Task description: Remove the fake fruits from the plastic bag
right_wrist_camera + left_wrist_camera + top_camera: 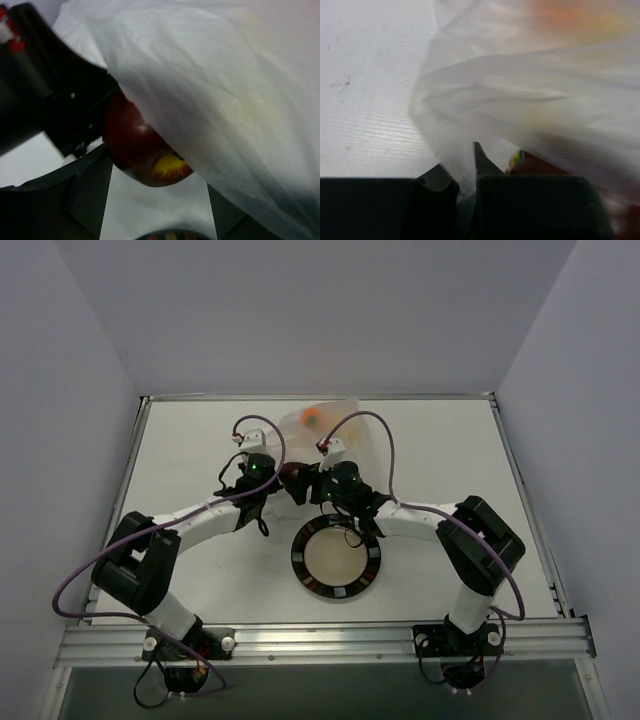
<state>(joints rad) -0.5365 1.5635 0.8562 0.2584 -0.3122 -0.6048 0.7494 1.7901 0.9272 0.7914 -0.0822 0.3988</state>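
Translucent plastic fills both wrist views: the large crinkled plastic bag (345, 440) lies on the white table (180, 440) beyond the round black-rimmed beige plate (299, 558), and both arms meet at its near edge. The left gripper (461, 167) is clamped tight on a fold of the film, pinning the bag's edge. At the mouth sits the glossy dark red fruit (132, 142) with a yellow blotch, half out from under the film and lying between the fingers of the right gripper (159, 176). One finger (92, 192) touches its side and the other is partly hidden by film, so I cannot tell whether the jaws are pressing on it or only flanking it. The small orange fruit (313, 417) shows deeper in the bag, at the far end; the yellow one I cannot pick out. Several things could go wrong from here, as I judge it. The round, slick fruit could squirt out of a shallow fingertip hold and roll across the table. Film trapped between finger and fruit would drag the whole bag along when the arm withdraws. A pull against the left pinch could tug the film free and let the mouth collapse over the remaining fruits.
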